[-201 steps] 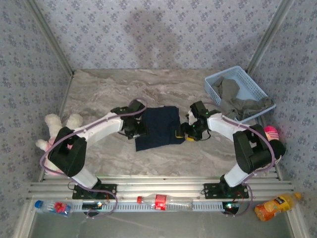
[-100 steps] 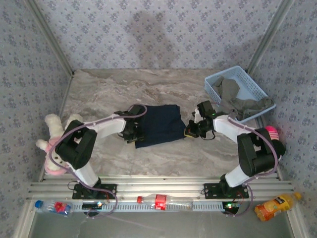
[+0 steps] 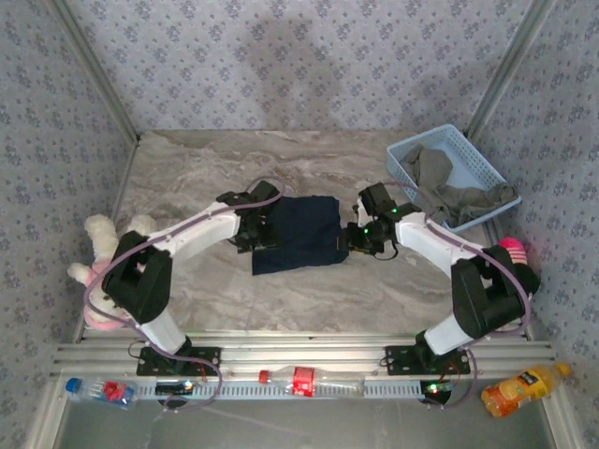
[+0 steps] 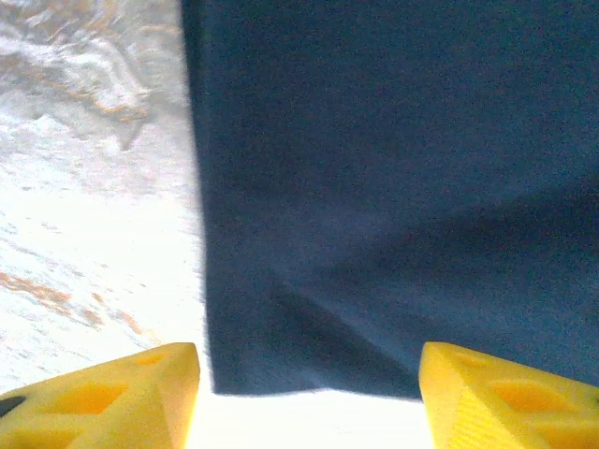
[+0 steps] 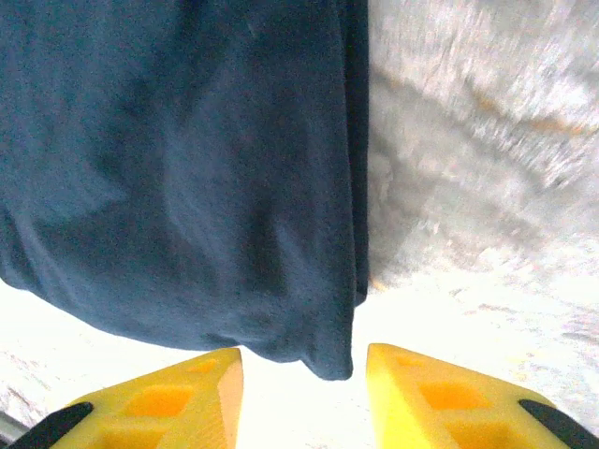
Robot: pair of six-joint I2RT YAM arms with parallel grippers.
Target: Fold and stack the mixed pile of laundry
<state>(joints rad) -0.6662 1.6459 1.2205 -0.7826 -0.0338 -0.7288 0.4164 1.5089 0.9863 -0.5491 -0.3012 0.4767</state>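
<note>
Left gripper [image 4: 307,379] agape beside navy T-shirt [image 4: 393,187], right gripper [image 5: 304,374] apparently likewise

1. The left arm [image 3: 192,234] runs from its 7 o'clock base toward 2 o'clock.
2. The left gripper [image 4: 309,374] faces 3 o'clock, its jaws wide apart and holding nothing.
3. The right arm [image 3: 435,245] runs from its 5 o'clock base toward 10 o'clock.
4. The right gripper [image 5: 304,374] faces 9 o'clock, its jaws parted and holding nothing.

Bare marble table [image 3: 187,178] surrounds the shirt [image 3: 299,234]; basket [image 3: 473,159] blocks far right.
</note>
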